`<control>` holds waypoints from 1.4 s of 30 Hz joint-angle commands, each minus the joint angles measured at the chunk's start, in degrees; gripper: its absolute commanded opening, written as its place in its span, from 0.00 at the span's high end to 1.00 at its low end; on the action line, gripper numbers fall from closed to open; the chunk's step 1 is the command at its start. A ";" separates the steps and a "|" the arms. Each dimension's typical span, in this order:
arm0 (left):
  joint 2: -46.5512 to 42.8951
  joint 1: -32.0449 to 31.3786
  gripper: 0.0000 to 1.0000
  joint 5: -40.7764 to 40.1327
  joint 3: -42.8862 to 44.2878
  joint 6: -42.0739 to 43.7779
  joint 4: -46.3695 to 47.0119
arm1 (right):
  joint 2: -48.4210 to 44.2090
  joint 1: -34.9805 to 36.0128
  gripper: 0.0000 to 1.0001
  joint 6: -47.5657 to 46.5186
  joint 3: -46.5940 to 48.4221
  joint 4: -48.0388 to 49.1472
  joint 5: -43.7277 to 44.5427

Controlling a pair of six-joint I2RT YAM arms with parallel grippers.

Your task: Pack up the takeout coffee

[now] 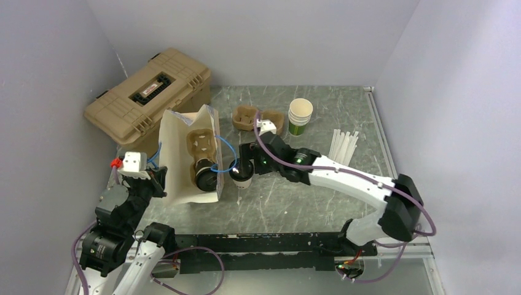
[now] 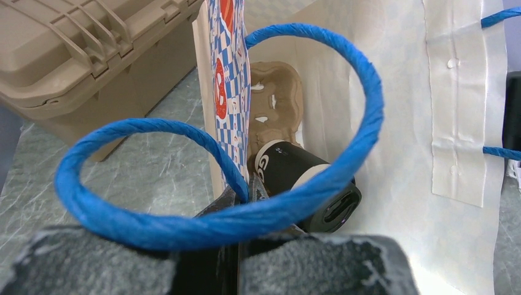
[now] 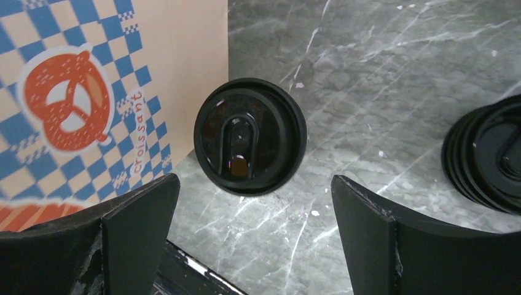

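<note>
The takeout coffee, a pale cup with a round black lid, stands upright on the table just right of the paper bag's mouth. My right gripper hovers over it, open, its fingers wide on either side and clear of the lid. The bag lies open toward the camera, with a cardboard carrier and a dark lidded cup on its side inside. My left gripper is shut on the bag's rim at the blue handle, holding the mouth open.
A tan toolbox sits behind the bag. Spare cardboard carriers, a stack of lidless cups and white straws lie at the back right. A stack of black lids sits close beside the coffee.
</note>
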 commanded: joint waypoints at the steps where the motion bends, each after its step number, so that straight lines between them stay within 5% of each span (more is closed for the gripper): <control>1: -1.07 0.32 1.00 -1.10 1.62 0.23 1.55 | 5.36 0.02 0.01 -1.90 6.04 1.18 -2.73; 26: -2.27 0.28 1.00 -2.00 1.68 0.01 1.24 | 19.23 1.69 0.00 -5.05 15.59 -2.92 3.38; 42: -2.71 0.23 1.00 -1.90 1.68 0.01 1.32 | 20.13 5.03 0.00 -5.17 17.82 -9.13 8.46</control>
